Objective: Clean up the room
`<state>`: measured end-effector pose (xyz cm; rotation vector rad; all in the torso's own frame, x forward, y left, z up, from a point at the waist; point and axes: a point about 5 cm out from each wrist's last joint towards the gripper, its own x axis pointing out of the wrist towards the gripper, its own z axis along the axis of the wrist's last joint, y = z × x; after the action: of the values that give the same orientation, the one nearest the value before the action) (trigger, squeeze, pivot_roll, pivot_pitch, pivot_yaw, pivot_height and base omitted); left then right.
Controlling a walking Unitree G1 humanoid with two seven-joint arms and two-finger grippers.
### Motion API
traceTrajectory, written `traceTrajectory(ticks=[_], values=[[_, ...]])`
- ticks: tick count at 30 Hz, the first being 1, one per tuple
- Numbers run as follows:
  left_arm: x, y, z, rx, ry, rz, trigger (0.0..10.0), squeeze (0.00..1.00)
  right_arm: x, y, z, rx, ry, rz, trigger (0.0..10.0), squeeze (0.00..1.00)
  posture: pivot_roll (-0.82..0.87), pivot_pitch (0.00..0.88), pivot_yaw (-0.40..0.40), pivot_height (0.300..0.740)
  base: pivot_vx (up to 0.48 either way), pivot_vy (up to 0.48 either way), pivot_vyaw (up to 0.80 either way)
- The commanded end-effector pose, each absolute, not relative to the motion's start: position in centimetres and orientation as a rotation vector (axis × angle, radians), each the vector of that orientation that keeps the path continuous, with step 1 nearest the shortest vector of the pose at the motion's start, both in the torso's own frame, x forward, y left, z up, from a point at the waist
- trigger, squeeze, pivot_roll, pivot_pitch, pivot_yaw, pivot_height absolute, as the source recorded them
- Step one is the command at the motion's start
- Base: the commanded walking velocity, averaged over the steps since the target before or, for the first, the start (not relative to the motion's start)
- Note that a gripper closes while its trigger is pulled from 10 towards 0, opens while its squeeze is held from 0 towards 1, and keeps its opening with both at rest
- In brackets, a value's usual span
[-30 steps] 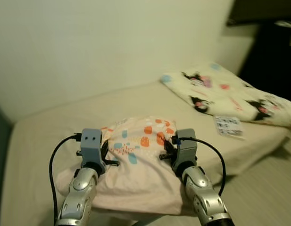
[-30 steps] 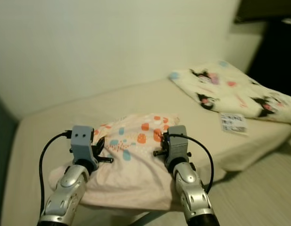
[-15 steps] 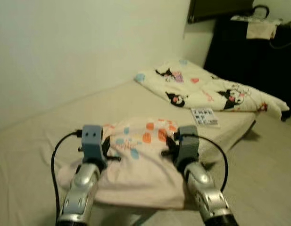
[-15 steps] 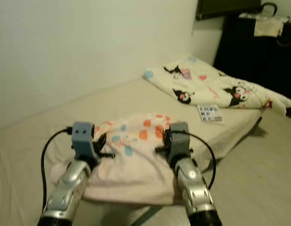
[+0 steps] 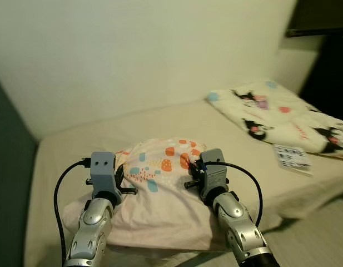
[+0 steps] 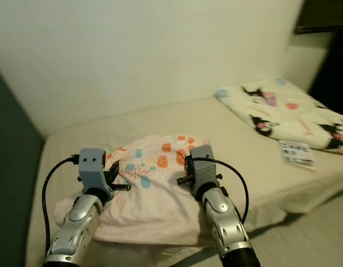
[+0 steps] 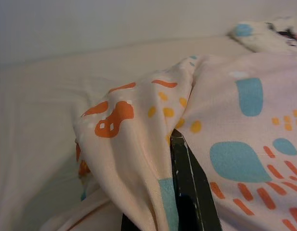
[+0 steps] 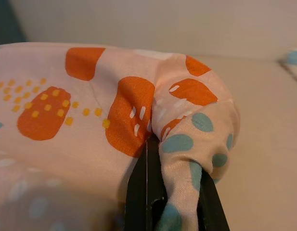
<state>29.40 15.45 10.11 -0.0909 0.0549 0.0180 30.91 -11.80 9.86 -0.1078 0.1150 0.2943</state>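
Beige sheets cover the bed (image 5: 177, 119), which sits against a pale wall (image 5: 138, 50). At about 6 o'clock in the head views, a pink pillow (image 5: 160, 194) with orange and blue spots hangs in the air by the near edge of the bed. Both silver arms reach up from the bottom and hold it.

At about 7 o'clock, the left gripper (image 7: 160, 192) pinches a fold at the pillow's left corner. Its black fingers (image 7: 187, 178) are closed tight on the cloth, which bunches up around them.

At about 5 o'clock, the right gripper (image 8: 167, 187) pinches the pillow's right corner. Its black fingers (image 8: 143, 183) are narrow too, with a lump of spotted cloth squeezed between them.

Farther back, at about 2 o'clock, a white blanket (image 5: 277, 114) with little cartoon cats lies on the bed. Just beside it, at 3 o'clock, a small printed card (image 5: 292, 158) rests on the sheet.
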Motion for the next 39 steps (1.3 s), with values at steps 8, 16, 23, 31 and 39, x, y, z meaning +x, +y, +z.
traceTrajectory(ticks=[8,16,23,31,39], values=[[29.4,16.4,11.5,-0.108,-0.027,0.069,10.0,0.0,31.2,-12.7,10.9,-0.125,0.052,0.271,10.0,0.0,-0.11,0.019,-0.023,0.74,0.0,0.0,0.0],[29.4,16.4,11.5,-0.092,-0.023,0.065,10.0,0.0,31.3,-12.9,10.8,-0.117,0.052,0.248,10.0,0.0,-0.11,0.018,-0.016,0.74,0.0,0.0,0.0],[29.6,16.6,11.5,-0.07,-0.012,0.089,10.0,0.0,31.4,-12.8,10.8,-0.157,0.055,0.242,10.0,0.0,-0.11,0.019,-0.016,0.74,0.0,-0.337,0.34],[29.6,16.8,11.2,-0.063,0.023,0.114,10.0,0.0,31.4,-13.5,10.6,-0.1,0.075,0.201,10.0,0.0,-0.11,0.027,-0.017,0.74,0.0,-0.345,0.6],[29.5,17.0,10.9,-0.056,0.046,0.112,10.0,0.0,31.1,-13.4,10.1,-0.113,0.099,0.213,10.0,0.0,-0.11,0.032,-0.012,0.74,0.0,0.0,0.0]])
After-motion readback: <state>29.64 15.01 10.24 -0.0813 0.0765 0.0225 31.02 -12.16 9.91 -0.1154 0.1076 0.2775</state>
